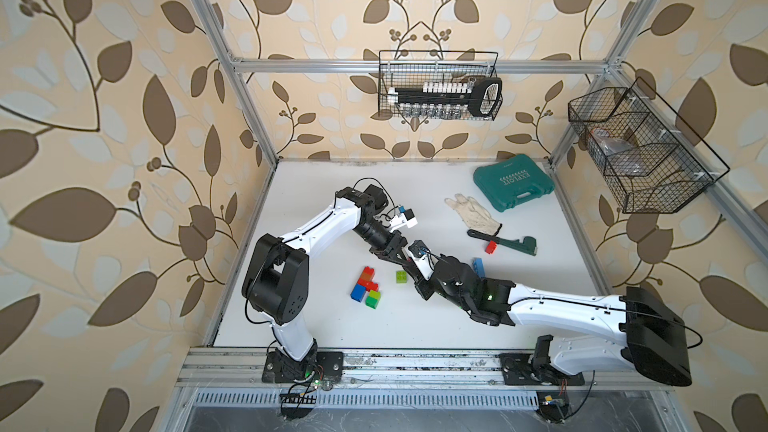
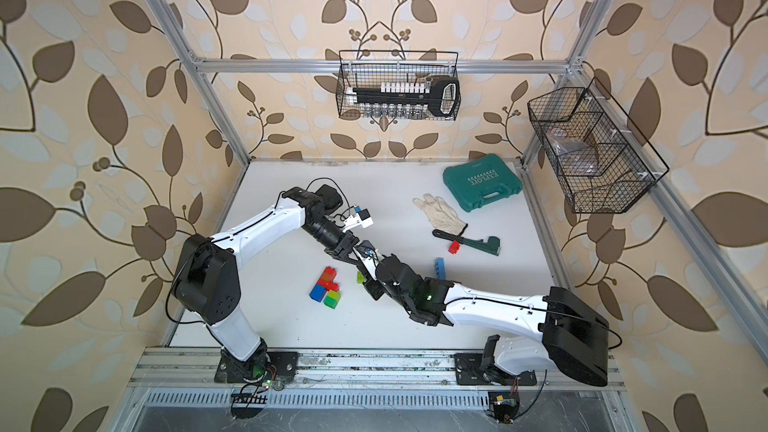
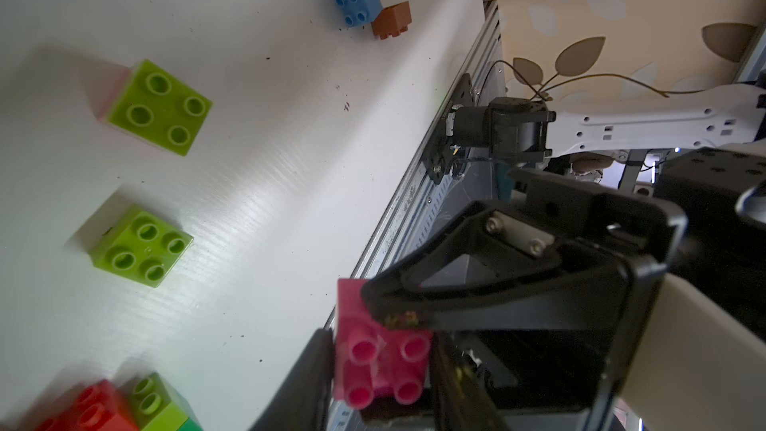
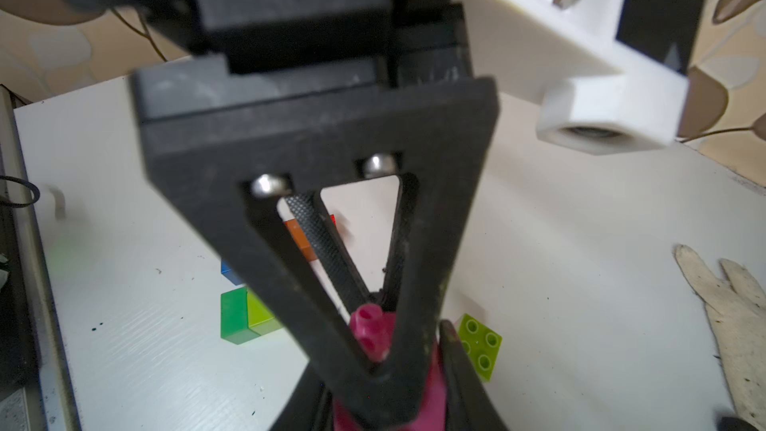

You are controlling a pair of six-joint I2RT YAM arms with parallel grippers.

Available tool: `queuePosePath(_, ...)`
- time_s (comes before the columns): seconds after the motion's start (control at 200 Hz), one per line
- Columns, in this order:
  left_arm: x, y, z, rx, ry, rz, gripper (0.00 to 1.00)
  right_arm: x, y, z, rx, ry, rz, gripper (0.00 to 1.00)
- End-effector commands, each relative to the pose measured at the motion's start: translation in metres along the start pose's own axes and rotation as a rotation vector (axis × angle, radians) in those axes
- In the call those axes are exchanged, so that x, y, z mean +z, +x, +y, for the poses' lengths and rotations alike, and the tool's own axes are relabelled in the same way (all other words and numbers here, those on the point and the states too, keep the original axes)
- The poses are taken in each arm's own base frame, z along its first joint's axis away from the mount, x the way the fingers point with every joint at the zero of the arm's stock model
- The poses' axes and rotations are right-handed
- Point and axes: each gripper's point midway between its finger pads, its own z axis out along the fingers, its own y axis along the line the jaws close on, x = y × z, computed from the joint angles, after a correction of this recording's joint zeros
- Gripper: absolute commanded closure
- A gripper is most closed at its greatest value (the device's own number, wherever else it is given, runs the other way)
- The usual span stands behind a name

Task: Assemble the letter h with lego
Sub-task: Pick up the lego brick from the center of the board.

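Looks like a mid-frame handover of pink brick (image 3: pixel 375 325), clamped by left hand (image 3: pixel 383 383) and right hand (image 4: pixel 385 387) both; calls for one letting go next.

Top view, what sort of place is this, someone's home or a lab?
Probably a robot test cell, not a home: leaf wallpaper on an aluminium frame, two robot arms bolted to a front rail, wire baskets hung on the frame.
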Motion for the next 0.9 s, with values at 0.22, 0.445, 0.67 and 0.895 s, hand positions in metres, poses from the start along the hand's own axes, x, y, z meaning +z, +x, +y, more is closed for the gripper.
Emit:
queuePosePath(0.22,0.001,0.01,-0.024,0.035,0.092,0.055,0.79,-0.008,-0.018,-0.002,0.024,-0.001,-0.089,0.7)
queuePosePath(0.445,0.0,0.009,-0.012,0.079,0.008,0.053,0.78,-0.013,0.004,-0.002,0.058,-0.018,0.003,0.36)
queuePosePath(0.67,-0.006,-0.007,0.029,0.253,-0.238,0.041,0.79,-0.047,0.04,-0.015,0.146,-0.031,0.025,0.26)
queuePosePath(0.895,0.004,-0.007,0.071,0.607,-0.438,0.146,0.79,-0.075,0.07,-0.053,0.271,0.126,0.056,0.1)
